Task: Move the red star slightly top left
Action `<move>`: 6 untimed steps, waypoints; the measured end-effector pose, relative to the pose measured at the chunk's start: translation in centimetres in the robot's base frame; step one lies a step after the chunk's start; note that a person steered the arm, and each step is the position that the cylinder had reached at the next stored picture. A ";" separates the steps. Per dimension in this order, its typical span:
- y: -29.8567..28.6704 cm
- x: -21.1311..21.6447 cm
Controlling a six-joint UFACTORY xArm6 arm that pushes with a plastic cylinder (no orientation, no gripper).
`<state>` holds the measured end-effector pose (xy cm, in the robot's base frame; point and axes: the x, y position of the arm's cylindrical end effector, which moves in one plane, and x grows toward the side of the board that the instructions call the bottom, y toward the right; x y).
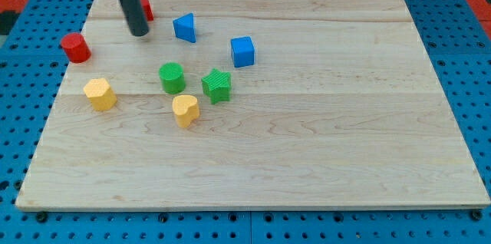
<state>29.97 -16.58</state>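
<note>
The rod comes down from the top edge of the view and my tip (139, 34) rests on the wooden surface (307, 144) near its far left corner. There is no claw on this arm at all, only the straight dark rod, so nothing opens or closes here.

The red star (146, 7) sits right behind the rod, at about one o'clock from my tip; most of it is hidden by the rod, so only a red sliver shows on the rod's right side and its shape cannot be made out. It seems to touch the rod, or lie just beside it; I cannot tell which.

A red cylinder (75, 47) stands at the surface's left edge, at about nine o'clock from my tip and well apart from it. A blue triangular block (185, 27) lies near my tip at three o'clock, and a blue cube (242, 51) lies farther on at about four o'clock.

Nearer the middle a green cylinder (172, 77) and a green star (217, 85) sit side by side, close but apart. A yellow heart (185, 110) lies at about six o'clock from the gap between the two green blocks, and a yellow block (100, 93), perhaps six-sided, lies at nine o'clock from the green cylinder
</note>
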 end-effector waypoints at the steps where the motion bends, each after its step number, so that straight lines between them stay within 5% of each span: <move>1: -0.3 -5.3; 6: 2.5 -7.3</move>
